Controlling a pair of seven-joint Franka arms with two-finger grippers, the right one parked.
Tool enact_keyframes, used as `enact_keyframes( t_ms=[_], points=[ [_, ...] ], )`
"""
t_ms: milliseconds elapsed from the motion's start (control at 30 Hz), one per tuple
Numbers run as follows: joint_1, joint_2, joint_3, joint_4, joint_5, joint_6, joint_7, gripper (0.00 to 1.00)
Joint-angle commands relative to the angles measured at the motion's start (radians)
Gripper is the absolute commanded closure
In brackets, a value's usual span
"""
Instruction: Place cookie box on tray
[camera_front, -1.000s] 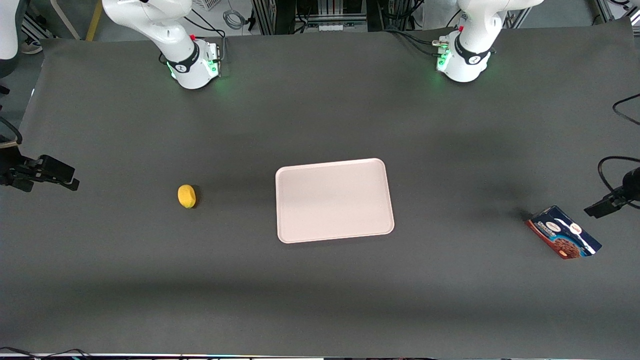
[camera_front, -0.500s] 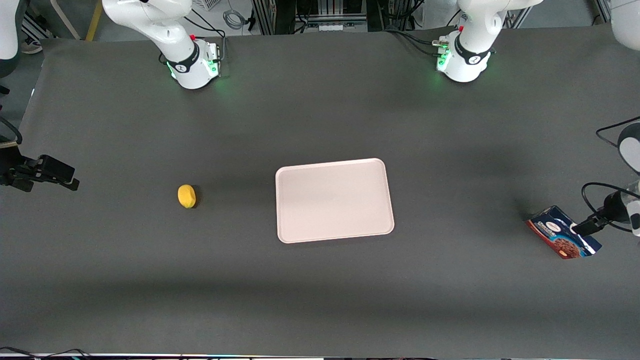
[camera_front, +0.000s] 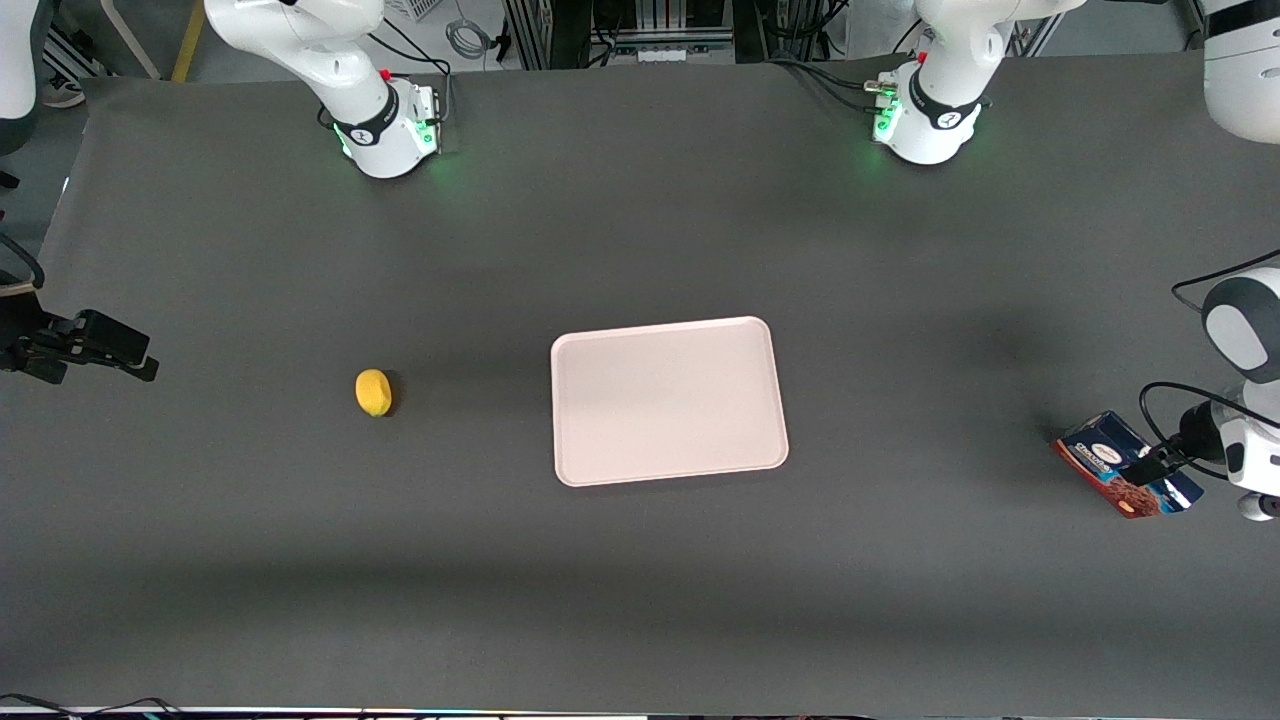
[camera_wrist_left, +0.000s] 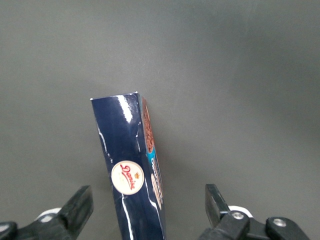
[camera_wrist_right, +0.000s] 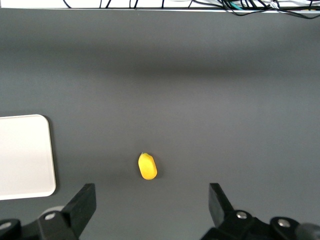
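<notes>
The cookie box (camera_front: 1103, 457), a dark-blue carton with a red-brown side, lies on the mat toward the working arm's end of the table, well apart from the tray (camera_front: 668, 323). My left gripper (camera_front: 1160, 465) hangs over the box and covers part of it. In the left wrist view the box (camera_wrist_left: 131, 160) runs between the two fingers of the gripper (camera_wrist_left: 147, 197), which is open, with a gap on each side and no contact. The pale pinkish tray lies flat mid-table with nothing on it and also shows as the tray (camera_wrist_right: 25, 155).
A small yellow rounded lump (camera_front: 373, 392) sits on the mat beside the tray, toward the parked arm's end, also seen as the lump (camera_wrist_right: 147, 166). Black cables (camera_front: 1150, 400) loop by the working arm. Two arm bases (camera_front: 925, 120) stand at the table's back edge.
The left arm has come in from the working arm's end of the table, and its gripper has moved from beside the cookie box to over it. Box, tray and lump have not moved.
</notes>
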Motion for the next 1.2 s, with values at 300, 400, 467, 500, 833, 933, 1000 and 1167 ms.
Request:
enact_keyframes(
  t_ms=[300, 400, 467, 500, 833, 933, 1000, 1167],
  points=[
    [0.026, 0.046, 0.003, -0.001, -0.017, 0.046, 0.067, 0.0],
    [0.028, 0.052, 0.003, -0.001, -0.017, 0.05, 0.067, 0.0],
    [0.028, 0.059, 0.003, -0.004, -0.019, 0.064, 0.067, 0.0],
    [0.028, 0.063, 0.003, -0.004, -0.02, 0.072, 0.066, 0.0],
    [0.028, 0.094, 0.002, -0.006, -0.054, 0.081, 0.061, 0.0],
    [0.028, 0.109, 0.002, -0.004, -0.055, 0.099, 0.064, 0.0],
    [0.028, 0.114, 0.002, -0.006, -0.055, 0.112, 0.064, 0.0],
    [0.028, 0.117, 0.002, -0.007, -0.055, 0.113, 0.064, 0.0]
  ],
)
